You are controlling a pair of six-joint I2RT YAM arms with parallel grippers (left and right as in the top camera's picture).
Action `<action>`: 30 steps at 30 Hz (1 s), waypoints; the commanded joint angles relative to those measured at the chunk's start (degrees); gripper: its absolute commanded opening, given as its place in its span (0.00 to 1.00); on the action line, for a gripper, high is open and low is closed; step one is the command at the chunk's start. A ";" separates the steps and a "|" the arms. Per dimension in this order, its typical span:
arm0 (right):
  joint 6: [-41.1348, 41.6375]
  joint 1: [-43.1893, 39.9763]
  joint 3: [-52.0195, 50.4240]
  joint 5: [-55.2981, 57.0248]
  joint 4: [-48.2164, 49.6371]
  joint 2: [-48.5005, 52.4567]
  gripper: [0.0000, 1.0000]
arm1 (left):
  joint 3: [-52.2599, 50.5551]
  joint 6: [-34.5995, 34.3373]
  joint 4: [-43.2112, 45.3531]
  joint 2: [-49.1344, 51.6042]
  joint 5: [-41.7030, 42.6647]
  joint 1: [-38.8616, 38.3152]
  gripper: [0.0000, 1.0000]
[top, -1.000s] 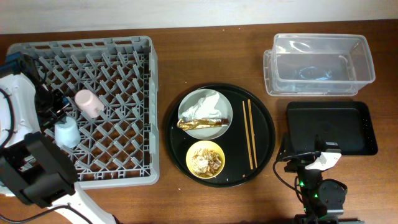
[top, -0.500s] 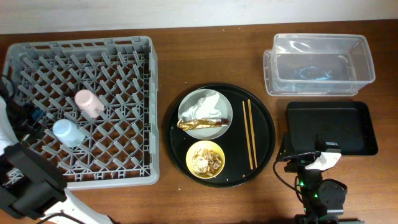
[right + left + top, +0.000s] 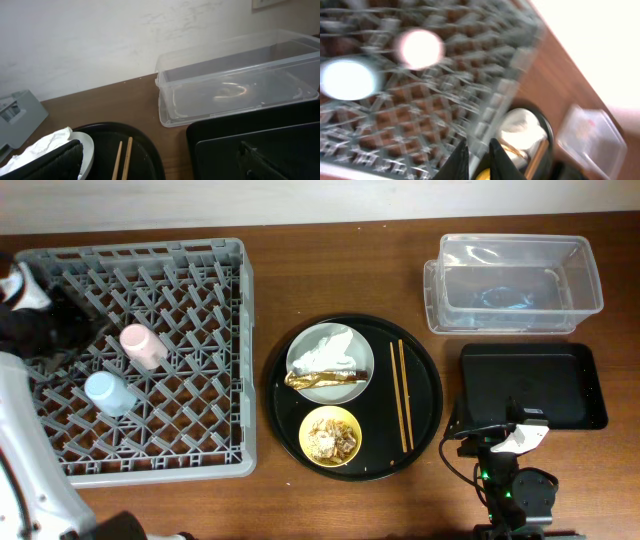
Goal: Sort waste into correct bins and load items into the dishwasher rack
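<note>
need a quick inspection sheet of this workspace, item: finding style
surface: brown wooden table, bare between the things
job's things: small pink cup and small light-blue cup in the large grey lattice dishwasher rack; round grey plate with crumpled white napkin and gold-brown wrapper, yellow bowl of beige scraps, and wooden chopsticks, all on the round black tray; clear plastic tub and shallow black rectangular tray hold no waste
clutter: nothing seen
grippers: left gripper jaws nearly shut, holding nothing; right gripper unclear
cables: black cable by the right arm
surroundings: pale wall

Bare table (image 3: 340, 270) seems passable between rack (image 3: 240, 360) and tub (image 3: 515, 285).
</note>
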 commanded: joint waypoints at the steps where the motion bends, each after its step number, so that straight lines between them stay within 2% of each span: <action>1: -0.59 0.50 -0.28 0.31 -0.28 -0.37 0.99 | 0.42 0.63 -0.50 -1.05 5.18 -6.69 0.43; 5: -0.57 0.50 -0.28 0.31 -0.28 -0.37 0.99 | 0.42 0.48 -2.01 -0.92 6.97 -14.10 0.56; 7: -0.59 0.50 -0.28 0.31 -0.28 -0.37 0.99 | 0.42 0.46 -2.23 -0.92 10.91 -19.71 0.64; 13: -0.59 0.50 -0.28 0.31 -0.28 -0.37 0.99 | 0.42 0.44 -1.55 -0.92 14.21 -30.67 0.99; 17: -0.57 0.50 -0.28 0.31 -0.28 -0.37 0.99 | 0.42 0.44 -0.76 -0.92 14.19 -36.02 0.99; 24: -0.59 0.50 -0.28 0.31 -0.28 -0.37 0.99 | 0.42 -0.22 -0.72 -0.92 14.23 -38.69 0.99; 27: -0.59 0.50 -0.28 0.31 -0.28 -0.37 0.99 | 0.42 -6.88 -1.68 -0.92 15.34 -38.69 0.99; 30: -0.59 0.50 -0.28 0.31 -0.28 -0.37 0.99 | 0.42 -13.20 -2.25 -0.92 22.88 -38.69 0.99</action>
